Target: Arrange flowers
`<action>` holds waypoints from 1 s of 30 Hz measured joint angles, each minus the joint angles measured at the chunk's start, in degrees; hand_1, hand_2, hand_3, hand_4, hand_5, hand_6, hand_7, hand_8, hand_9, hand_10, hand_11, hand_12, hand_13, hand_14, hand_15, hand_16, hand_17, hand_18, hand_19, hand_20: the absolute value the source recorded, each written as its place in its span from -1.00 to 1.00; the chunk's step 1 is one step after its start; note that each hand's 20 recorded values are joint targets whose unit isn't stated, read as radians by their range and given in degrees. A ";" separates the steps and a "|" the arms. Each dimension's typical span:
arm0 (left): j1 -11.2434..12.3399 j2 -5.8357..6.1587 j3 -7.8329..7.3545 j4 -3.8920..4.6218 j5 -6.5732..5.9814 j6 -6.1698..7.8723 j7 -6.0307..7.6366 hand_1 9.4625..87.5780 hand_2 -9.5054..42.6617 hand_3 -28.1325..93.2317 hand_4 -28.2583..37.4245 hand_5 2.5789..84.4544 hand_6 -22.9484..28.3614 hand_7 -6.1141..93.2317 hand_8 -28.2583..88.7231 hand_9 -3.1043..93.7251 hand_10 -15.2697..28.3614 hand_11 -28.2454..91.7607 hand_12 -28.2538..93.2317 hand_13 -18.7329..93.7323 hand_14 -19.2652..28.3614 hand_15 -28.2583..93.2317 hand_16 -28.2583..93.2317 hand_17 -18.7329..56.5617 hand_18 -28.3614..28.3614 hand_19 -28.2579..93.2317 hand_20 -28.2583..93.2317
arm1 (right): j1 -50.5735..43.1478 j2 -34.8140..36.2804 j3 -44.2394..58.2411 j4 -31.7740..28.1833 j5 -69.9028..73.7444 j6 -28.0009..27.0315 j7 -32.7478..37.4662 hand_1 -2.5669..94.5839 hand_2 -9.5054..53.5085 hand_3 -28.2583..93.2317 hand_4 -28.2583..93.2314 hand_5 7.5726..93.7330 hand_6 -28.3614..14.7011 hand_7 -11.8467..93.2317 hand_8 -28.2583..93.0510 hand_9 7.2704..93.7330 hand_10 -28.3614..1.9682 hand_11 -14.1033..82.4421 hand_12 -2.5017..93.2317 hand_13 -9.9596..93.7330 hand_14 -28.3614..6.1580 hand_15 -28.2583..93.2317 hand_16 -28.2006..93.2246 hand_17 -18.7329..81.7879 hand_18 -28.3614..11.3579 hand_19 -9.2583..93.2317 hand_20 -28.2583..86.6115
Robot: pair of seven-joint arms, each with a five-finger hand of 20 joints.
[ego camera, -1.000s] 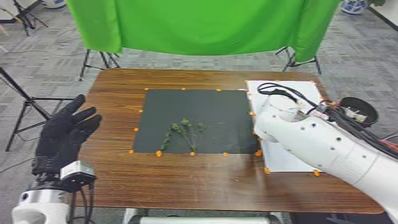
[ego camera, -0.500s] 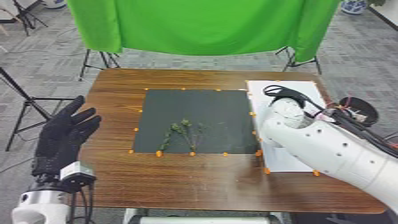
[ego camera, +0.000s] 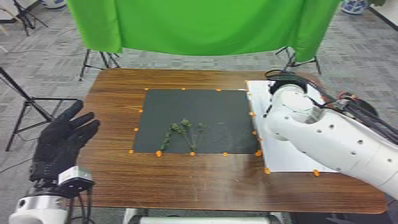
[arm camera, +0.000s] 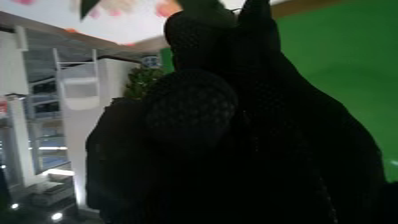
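My right hand [ego camera: 284, 76] is largely hidden beyond its white forearm, over the far end of the white sheet [ego camera: 282, 159]. In the right wrist view, this gloved hand [arm camera: 191, 107] has its fingers curled together, with a blurred green leaf [arm camera: 210, 11] at the fingertips, seemingly a flower it holds. Pink blooms [arm camera: 115, 9] show close by against white. Several green sprigs [ego camera: 185, 131] lie on the dark mat [ego camera: 226, 107]. At the table's left edge, my left hand [ego camera: 62, 137] stands open, with its fingers pointing forward.
Orange markers line the mat and sheet. A dark pot [ego camera: 366, 106] at the table's right side is partly covered by the right arm and its cables. Behind the table hangs a green cloth [ego camera: 200, 25]; tripod stands rise around it.
The right arm has risen over the white sheet, now covering more of the dark pot. My left hand has sunk slightly. The sprigs on the mat have stayed put.
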 measured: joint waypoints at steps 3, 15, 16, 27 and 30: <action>0.67 0.69 -0.19 -0.19 -0.65 0.30 0.90 -0.47 -0.37 0.55 -0.78 -0.16 0.27 -0.66 -0.66 -0.25 0.58 -0.06 -0.36 -0.28 0.88 0.36 -0.74 -0.72 0.79 0.23 -0.42 | -0.06 -0.02 1.05 -1.67 -0.42 -0.01 -0.52 0.28 -0.95 0.67 -0.99 0.76 0.04 -0.40 -0.24 0.95 0.07 -0.16 -0.40 0.94 0.52 0.51 -0.27 0.76 -0.08 1.00 -0.05; 2.00 1.78 -0.79 -0.53 -1.37 0.92 1.82 -0.47 -0.37 0.55 -0.78 -0.16 0.26 -0.66 -0.66 -0.25 0.58 -0.06 -0.37 -0.28 0.88 0.36 -0.74 -0.72 0.79 0.23 -0.42 | -5.77 -0.49 7.93 -11.17 -2.43 -1.38 -1.60 0.28 -0.98 0.67 -0.97 0.78 0.03 -0.43 -0.21 0.96 0.06 -0.16 -0.40 0.95 0.52 0.51 -0.27 0.77 -0.11 1.00 -0.02; 2.04 1.78 -0.87 -0.53 -1.37 0.92 1.81 -0.47 -0.37 0.55 -0.78 -0.16 0.26 -0.66 -0.66 -0.25 0.58 -0.06 -0.37 -0.28 0.87 0.36 -0.74 -0.72 0.79 0.23 -0.42 | -6.49 -0.58 8.22 -11.89 -2.54 -1.63 -1.65 0.28 -0.98 0.67 -0.97 0.79 0.03 -0.44 -0.21 0.96 0.06 -0.16 -0.40 0.95 0.52 0.50 -0.27 0.77 -0.11 1.00 -0.02; 2.40 1.68 -1.31 -0.57 -0.97 0.90 1.48 -0.47 -0.37 0.55 -0.77 -0.16 0.26 -0.66 -0.66 -0.25 0.58 -0.06 -0.36 -0.28 0.88 0.36 -0.74 -0.72 0.79 0.23 -0.42 | -13.38 -2.61 7.56 -16.56 -4.43 -3.47 -2.39 0.28 -0.98 0.67 -0.97 0.79 0.02 -0.45 -0.21 0.96 0.05 -0.16 -0.40 0.96 0.52 0.50 -0.26 0.77 -0.12 1.00 -0.01; 2.29 1.60 -1.31 -0.57 -0.60 0.85 1.01 -0.47 -0.37 0.55 -0.77 -0.16 0.26 -0.66 -0.66 -0.25 0.58 -0.06 -0.36 -0.28 0.88 0.36 -0.74 -0.72 0.79 0.23 -0.42 | -13.92 -3.08 6.34 -16.59 -4.50 -3.82 -2.40 0.28 -0.98 0.67 -0.96 0.80 0.03 -0.46 -0.22 0.96 0.05 -0.16 -0.41 0.95 0.50 0.50 -0.26 0.77 -0.13 1.00 -0.01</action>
